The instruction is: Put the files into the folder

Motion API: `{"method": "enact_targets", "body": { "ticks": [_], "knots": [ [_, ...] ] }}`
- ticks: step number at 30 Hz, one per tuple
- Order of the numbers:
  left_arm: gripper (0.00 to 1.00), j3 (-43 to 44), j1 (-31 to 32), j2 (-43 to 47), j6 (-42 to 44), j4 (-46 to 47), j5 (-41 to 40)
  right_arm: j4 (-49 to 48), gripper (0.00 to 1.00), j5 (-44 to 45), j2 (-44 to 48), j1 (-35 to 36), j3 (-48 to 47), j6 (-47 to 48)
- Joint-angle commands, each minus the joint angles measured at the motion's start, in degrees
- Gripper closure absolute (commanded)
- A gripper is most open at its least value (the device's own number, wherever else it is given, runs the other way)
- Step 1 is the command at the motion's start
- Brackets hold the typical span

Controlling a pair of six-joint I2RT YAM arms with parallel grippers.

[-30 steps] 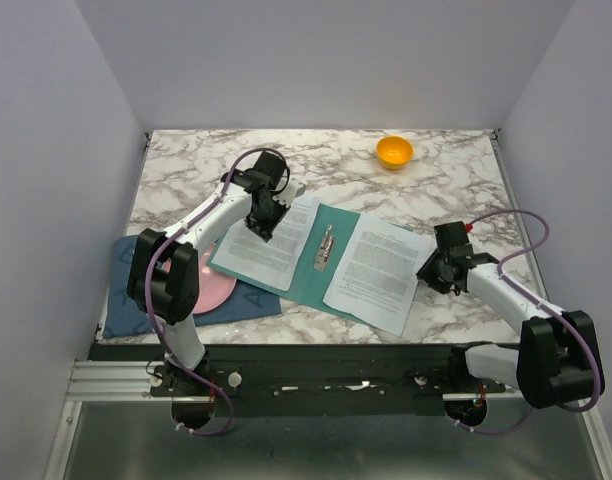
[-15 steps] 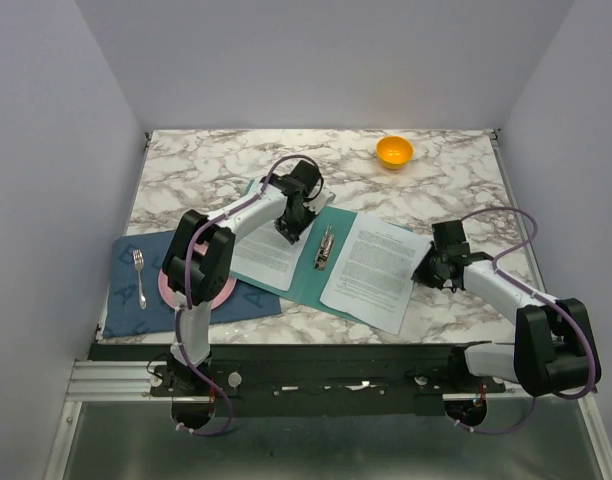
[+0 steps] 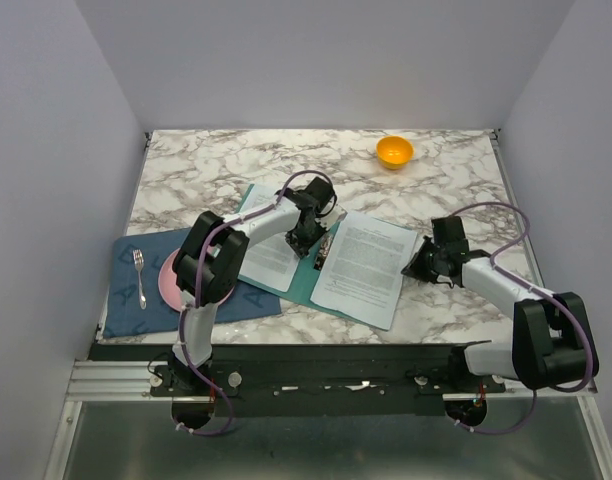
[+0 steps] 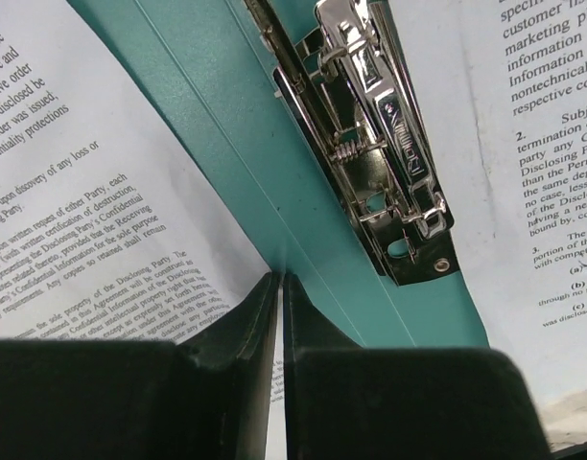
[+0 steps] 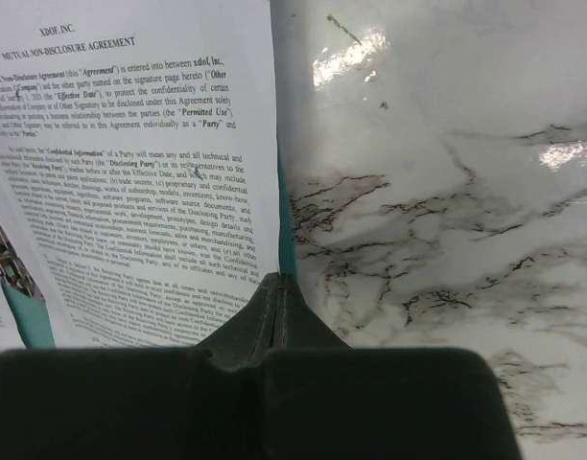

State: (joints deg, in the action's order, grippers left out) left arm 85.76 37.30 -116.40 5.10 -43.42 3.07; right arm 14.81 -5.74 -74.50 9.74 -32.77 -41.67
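Note:
The teal folder (image 3: 308, 285) lies open mid-table with its metal clip (image 3: 324, 250) along the spine. One stack of files (image 3: 266, 258) rests on its left half, another (image 3: 361, 265) on its right half. My left gripper (image 3: 308, 240) sits beside the clip (image 4: 380, 163), shut (image 4: 280, 280) and empty, its tips at the right edge of a left-hand sheet (image 4: 73, 211); white paper shows behind the jaws. My right gripper (image 3: 422, 265) is shut (image 5: 279, 280), its tips at the right edge of the printed sheet (image 5: 130, 172), where a teal folder strip (image 5: 284, 220) shows. Nothing shows between its jaws.
An orange bowl (image 3: 394, 151) stands at the back right. On the left, a dark blue placemat (image 3: 136, 300) carries a pink plate (image 3: 171, 285) and a fork (image 3: 139, 275). Bare marble (image 5: 447, 192) lies right of the folder. Walls enclose three sides.
My left gripper has moved right to the folder's spine, still shut and empty. My right gripper has closed and moved left, and the right stack has slid left onto the folder.

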Motion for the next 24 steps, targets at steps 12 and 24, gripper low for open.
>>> {"method": "enact_targets", "body": {
  "ticks": [12, 24],
  "knots": [
    [0.84, -4.37, 1.02, 1.53, -1.5, 1.23, 1.85, -3.03, 1.0, -3.93, -3.02, 1.42, -2.38, 0.36],
    [0.84, -5.34, 1.37, 3.9, -1.24, 0.01, 2.73, -3.47, 0.91, -5.07, -3.81, 2.3, -3.0, 0.71]
  ]
}}
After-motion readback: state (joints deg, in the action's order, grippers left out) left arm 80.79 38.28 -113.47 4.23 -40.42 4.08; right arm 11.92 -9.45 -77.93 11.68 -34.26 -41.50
